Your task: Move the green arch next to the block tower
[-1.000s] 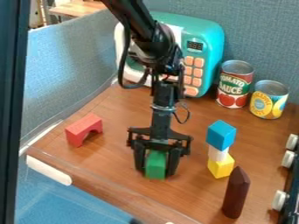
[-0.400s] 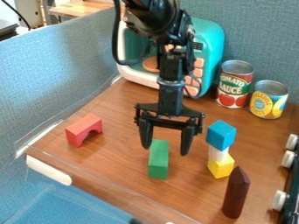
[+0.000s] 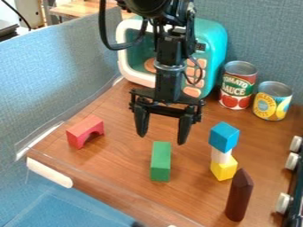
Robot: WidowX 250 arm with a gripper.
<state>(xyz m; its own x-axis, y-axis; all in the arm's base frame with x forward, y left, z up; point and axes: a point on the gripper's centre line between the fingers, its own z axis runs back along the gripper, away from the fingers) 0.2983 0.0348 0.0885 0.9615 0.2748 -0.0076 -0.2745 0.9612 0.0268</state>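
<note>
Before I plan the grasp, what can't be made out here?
All in the camera view:
- Green block: underside and any arch cutout, hidden by its own top and near faces.
- Block tower: rear faces, hidden by its front.
- Toy microwave: part of its front, behind the arm.
- Knobbed unit: cut off by the right edge.

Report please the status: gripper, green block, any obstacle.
Gripper open, holding nothing. Green block on table, apart from block tower. Brown pillar stands close to tower.
</note>
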